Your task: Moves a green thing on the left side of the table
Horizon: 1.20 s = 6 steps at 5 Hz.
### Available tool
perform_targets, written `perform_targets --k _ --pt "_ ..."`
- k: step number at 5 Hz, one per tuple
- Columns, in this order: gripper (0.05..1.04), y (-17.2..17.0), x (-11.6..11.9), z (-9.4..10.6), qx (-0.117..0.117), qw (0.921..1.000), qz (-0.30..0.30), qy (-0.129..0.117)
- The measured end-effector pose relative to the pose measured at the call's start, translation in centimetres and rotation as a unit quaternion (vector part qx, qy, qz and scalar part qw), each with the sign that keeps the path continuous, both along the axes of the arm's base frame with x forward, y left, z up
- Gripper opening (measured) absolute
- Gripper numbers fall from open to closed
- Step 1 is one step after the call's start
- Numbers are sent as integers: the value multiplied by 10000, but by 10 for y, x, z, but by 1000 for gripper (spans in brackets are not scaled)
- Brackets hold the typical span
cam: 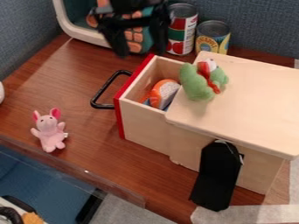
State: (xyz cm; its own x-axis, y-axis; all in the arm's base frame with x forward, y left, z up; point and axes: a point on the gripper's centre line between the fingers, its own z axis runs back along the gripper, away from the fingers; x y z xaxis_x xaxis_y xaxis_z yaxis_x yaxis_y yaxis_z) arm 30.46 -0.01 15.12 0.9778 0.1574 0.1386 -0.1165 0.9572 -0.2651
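At the box lid's (251, 105) left edge: green plush (196, 83) could drop into open drawer (143, 124).
Gripper (140, 43) at far side, fingers apart; off-centre nudge or shallow pinch would do it.

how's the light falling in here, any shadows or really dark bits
Camera view: the box lid is pale and bright, the box's near side dimmer, so light seems to come from above; camera view, top: the gripper is mostly black, with little detail

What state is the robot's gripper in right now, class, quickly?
Black two-finger gripper: open, its fingertips apart; the green plush toy with a red part lies on the pale wooden box, outside its grip.
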Motion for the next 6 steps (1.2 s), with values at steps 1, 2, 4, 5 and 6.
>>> perform_targets --k 1,2,4,5,6 --pt "1001 -45 -4 0 134 9980 -617 75" --pt "1001 -56 -6 -7 299 9972 -684 73" --pt "945 -64 -5 -40 623 9937 -831 424" --pt "663 -62 -5 -42 565 9945 -799 376" --pt "468 -47 -9 -31 518 9955 -620 493"
